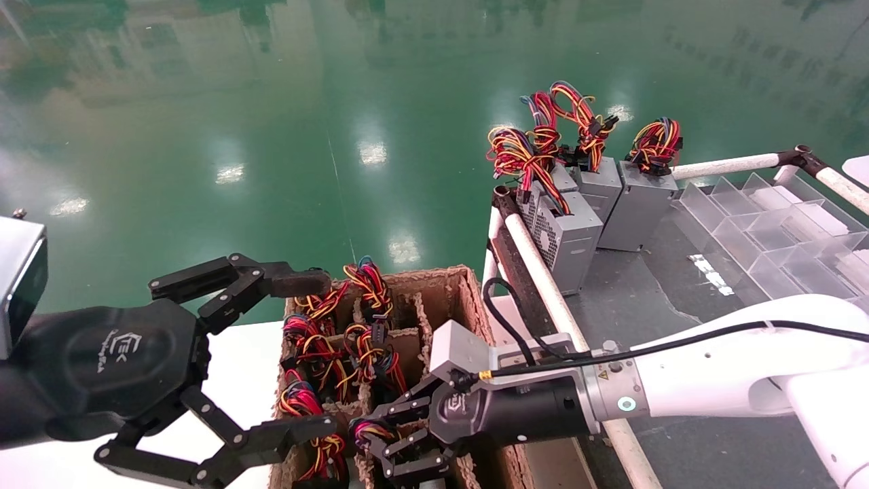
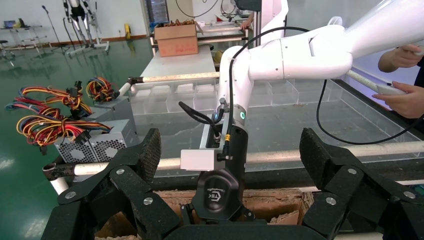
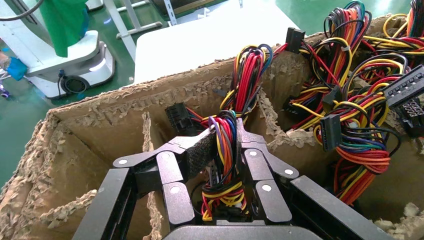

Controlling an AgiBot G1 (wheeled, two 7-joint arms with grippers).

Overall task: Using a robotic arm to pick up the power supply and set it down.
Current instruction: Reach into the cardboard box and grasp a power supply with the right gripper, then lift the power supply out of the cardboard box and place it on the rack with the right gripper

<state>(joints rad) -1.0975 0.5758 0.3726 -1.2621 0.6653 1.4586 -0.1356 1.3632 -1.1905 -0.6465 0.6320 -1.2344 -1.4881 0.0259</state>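
My right gripper [image 1: 381, 441] reaches down into a torn cardboard box [image 1: 448, 285]. In the right wrist view its fingers [image 3: 200, 150] are shut on an upright bundle of red, yellow, blue and black wires [image 3: 226, 135]. This bundle belongs to a power supply whose grey body is hidden down in the compartment. More wire bundles [image 1: 360, 339] fill some of the other compartments. My left gripper [image 1: 305, 356] hangs wide open beside the box's left side and holds nothing. The left wrist view shows its pads [image 2: 150, 152] far apart, facing the right arm's wrist [image 2: 220, 185].
Four grey power supplies [image 1: 563, 234] stand on the dark table at right, wires up. A white pipe rail [image 1: 543, 272] runs between the box and that table. Clear plastic divider trays [image 1: 774, 231] lie farther right. A person's hands [image 2: 405, 95] are beyond the table.
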